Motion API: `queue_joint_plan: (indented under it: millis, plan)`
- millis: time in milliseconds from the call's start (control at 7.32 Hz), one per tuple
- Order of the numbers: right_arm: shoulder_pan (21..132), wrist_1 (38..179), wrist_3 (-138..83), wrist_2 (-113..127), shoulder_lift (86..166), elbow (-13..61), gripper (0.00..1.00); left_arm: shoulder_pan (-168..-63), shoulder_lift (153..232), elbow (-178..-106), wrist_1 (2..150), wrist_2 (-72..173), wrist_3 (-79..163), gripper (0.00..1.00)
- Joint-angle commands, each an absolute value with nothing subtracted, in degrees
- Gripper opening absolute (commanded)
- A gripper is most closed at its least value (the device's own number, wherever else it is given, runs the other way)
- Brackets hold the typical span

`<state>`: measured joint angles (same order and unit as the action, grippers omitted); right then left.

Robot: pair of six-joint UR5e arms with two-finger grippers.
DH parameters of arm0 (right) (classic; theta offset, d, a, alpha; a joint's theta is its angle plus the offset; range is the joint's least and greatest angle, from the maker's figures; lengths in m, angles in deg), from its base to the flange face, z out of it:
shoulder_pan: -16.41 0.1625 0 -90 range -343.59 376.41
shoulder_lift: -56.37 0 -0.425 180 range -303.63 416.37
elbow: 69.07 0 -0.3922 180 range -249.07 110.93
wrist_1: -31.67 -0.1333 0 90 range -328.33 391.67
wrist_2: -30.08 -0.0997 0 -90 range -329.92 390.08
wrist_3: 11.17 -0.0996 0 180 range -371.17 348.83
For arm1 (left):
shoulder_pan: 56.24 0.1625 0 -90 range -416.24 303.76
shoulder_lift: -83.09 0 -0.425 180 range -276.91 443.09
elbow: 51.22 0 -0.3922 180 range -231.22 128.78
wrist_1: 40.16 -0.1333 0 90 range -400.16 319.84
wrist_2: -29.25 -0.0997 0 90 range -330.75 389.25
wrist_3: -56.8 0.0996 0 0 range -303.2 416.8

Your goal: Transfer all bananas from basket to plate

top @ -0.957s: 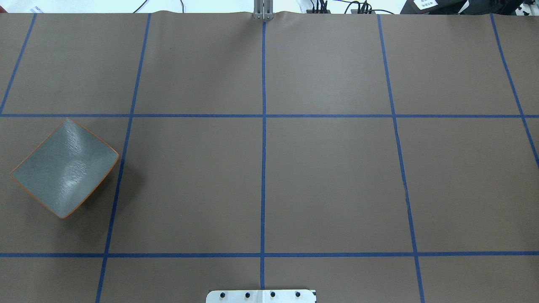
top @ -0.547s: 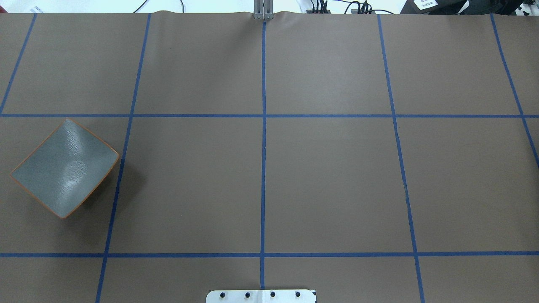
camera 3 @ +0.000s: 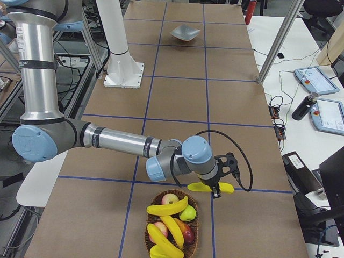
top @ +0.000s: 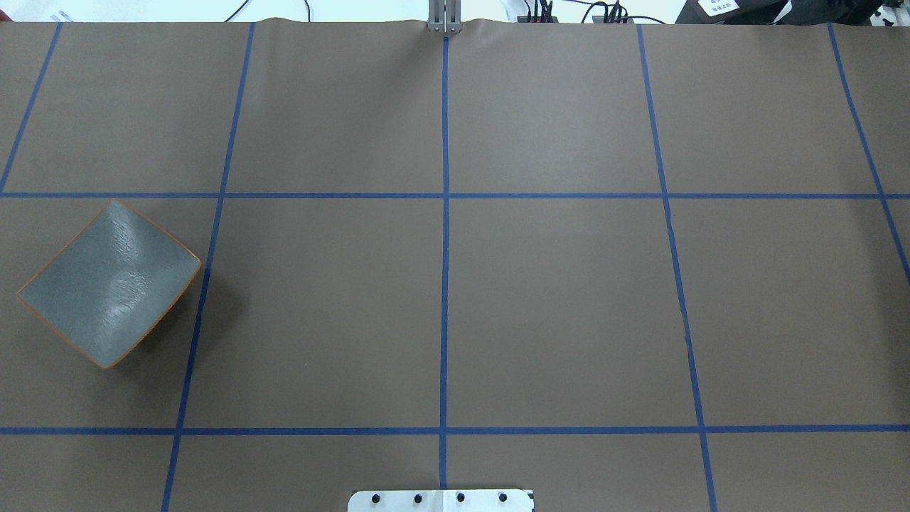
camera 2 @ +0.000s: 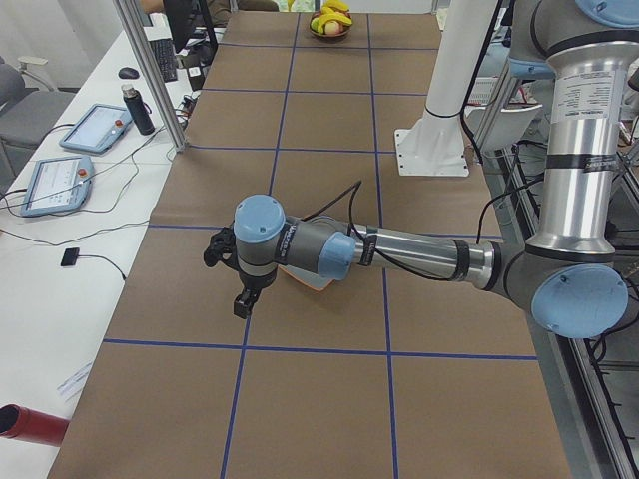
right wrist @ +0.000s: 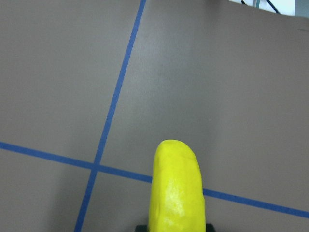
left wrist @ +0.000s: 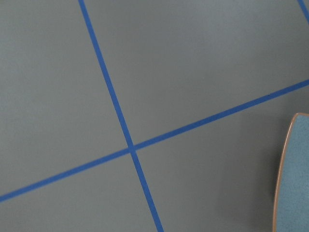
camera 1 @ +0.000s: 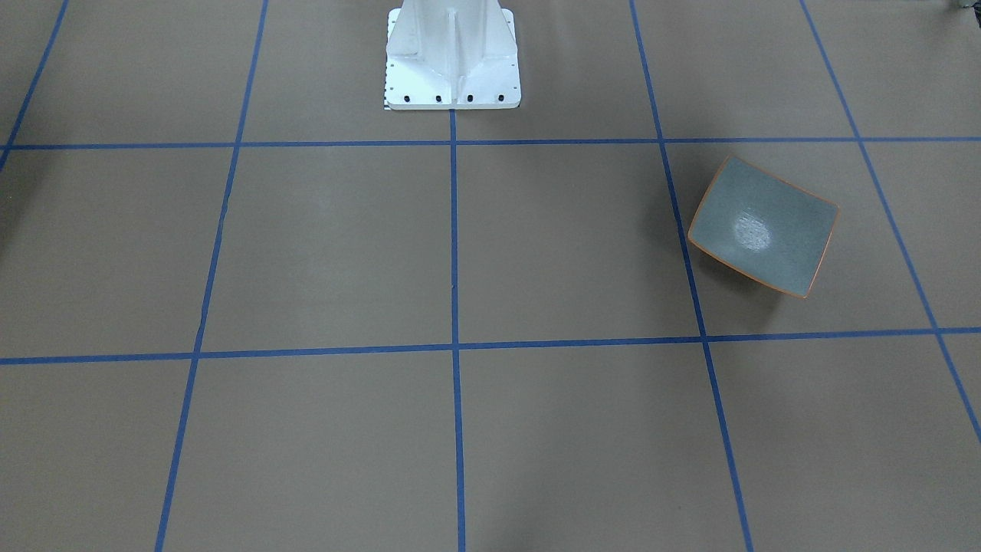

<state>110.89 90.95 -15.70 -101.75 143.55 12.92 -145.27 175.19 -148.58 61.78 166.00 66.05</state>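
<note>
The basket [camera 3: 194,232] sits at the near end of the table in the exterior right view, with three yellow bananas [camera 3: 167,207] and some round fruit in it. Just beyond it my right gripper [camera 3: 216,189] hangs well above the table, shut on a fourth banana [camera 3: 203,187]; that banana [right wrist: 176,193] fills the bottom of the right wrist view. The grey-blue plate [top: 106,284] lies bare at the far end, its rim [left wrist: 285,169] at the left wrist view's edge. My left gripper [camera 2: 243,299] hovers beside the plate [camera 2: 305,281]; it is open.
The white robot pedestal [camera 1: 452,61] stands at the table's middle edge. Blue tape lines grid the brown table. A side bench holds tablets [camera 3: 313,80] and a dark bottle [camera 3: 302,106]. Metal posts [camera 2: 150,70] rise at the table's edge, and a red cylinder [camera 2: 30,424] lies near it.
</note>
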Motion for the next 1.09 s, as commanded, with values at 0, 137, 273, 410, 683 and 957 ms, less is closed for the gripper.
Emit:
queue_joint_plan:
  millis: [0,137,273,410,683,957]
  plan:
    - [103.29,90.56,-31.65,-101.49,138.92,16.35,0.0,-145.27,176.61,-148.95,65.02,166.09,66.03,1.0]
    - [98.02,90.47,-41.22,-100.79,137.33,19.58,0.0,-145.27,176.35,-148.6,68.7,166.35,65.94,1.0]
    - [93.27,90.47,-50.2,-97.83,135.92,22.84,0.0,-145.27,176.34,-148.42,72.56,166.44,65.77,1.0]
    - [86.27,90.47,-58.81,-92.14,135.47,26.87,0.0,-145.01,175.91,-148.42,75.56,166.53,62.63,1.0]
    - [72.2,90.56,-78.75,-80.1,128.13,29.46,0.0,-141.43,177.3,-148.42,79.95,166.45,52.01,1.0]
    - [60.93,94.05,-93.2,-70.07,117.85,28.84,0.0,-136.5,179.15,-148.68,85.92,166.44,35.1,1.0]
